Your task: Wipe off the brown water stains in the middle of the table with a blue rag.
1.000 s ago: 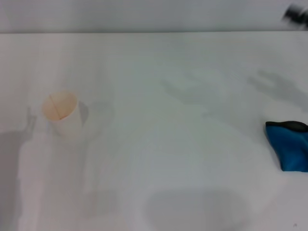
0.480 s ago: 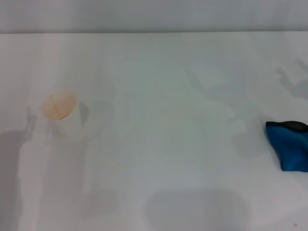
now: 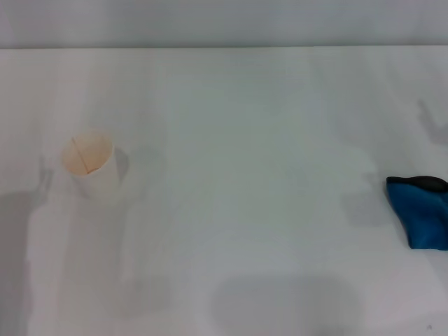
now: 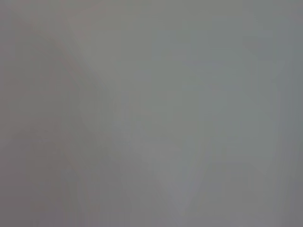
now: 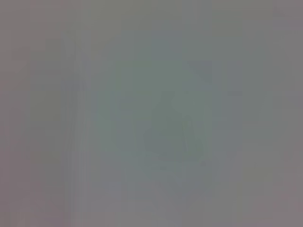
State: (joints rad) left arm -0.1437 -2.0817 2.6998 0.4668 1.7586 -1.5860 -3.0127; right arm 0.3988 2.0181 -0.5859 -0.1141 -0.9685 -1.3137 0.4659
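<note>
Lying bunched at the worktop's (image 3: 231, 105) right edge, the blue rag (image 3: 422, 218) faces a stain-free middle; neither end effector shows, grip unknowable.

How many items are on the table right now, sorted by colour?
Blue: 1, the blue rag at the table's right edge, partly cut off by the head view.
White: 1, the paper cup standing upright on the left.
Brown: 0, no stain shows in the middle.
Total: 2. Neither end effector is in view.
</note>
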